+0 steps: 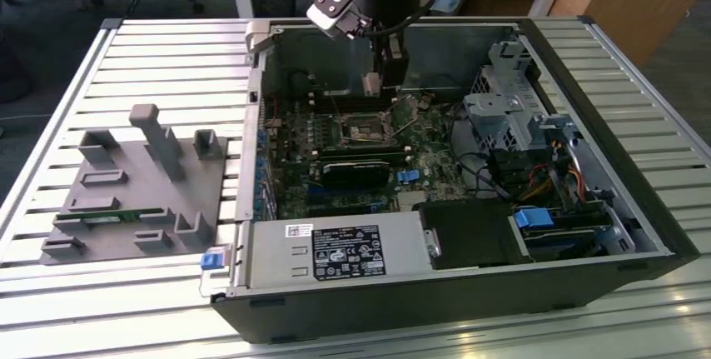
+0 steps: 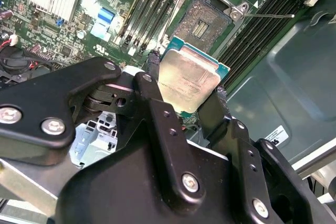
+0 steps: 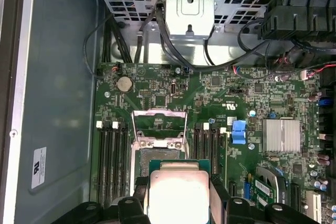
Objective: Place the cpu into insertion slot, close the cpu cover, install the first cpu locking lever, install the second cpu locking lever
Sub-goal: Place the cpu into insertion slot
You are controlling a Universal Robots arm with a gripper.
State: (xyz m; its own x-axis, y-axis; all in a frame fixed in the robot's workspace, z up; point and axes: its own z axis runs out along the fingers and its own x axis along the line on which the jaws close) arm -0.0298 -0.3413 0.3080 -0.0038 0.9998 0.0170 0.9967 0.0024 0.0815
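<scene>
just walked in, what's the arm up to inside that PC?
The arm's gripper holds the cpu by its edges between its jaws, above the motherboard inside the open computer case. The insertion slot is empty and the cpu cover stands flipped up, so the chip is not yet seated.

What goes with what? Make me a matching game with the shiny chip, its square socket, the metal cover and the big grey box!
Things:
1. cpu
2. insertion slot
3. cpu cover
4. power supply box

States:
A. flipped open, off the socket
B. pinched between the fingers of the gripper, above the board
C. uncovered and empty, with nothing in it yet
D. grey, with a label, standing in a corner of the case

Right pairs: 1-B, 2-C, 3-A, 4-D
</scene>
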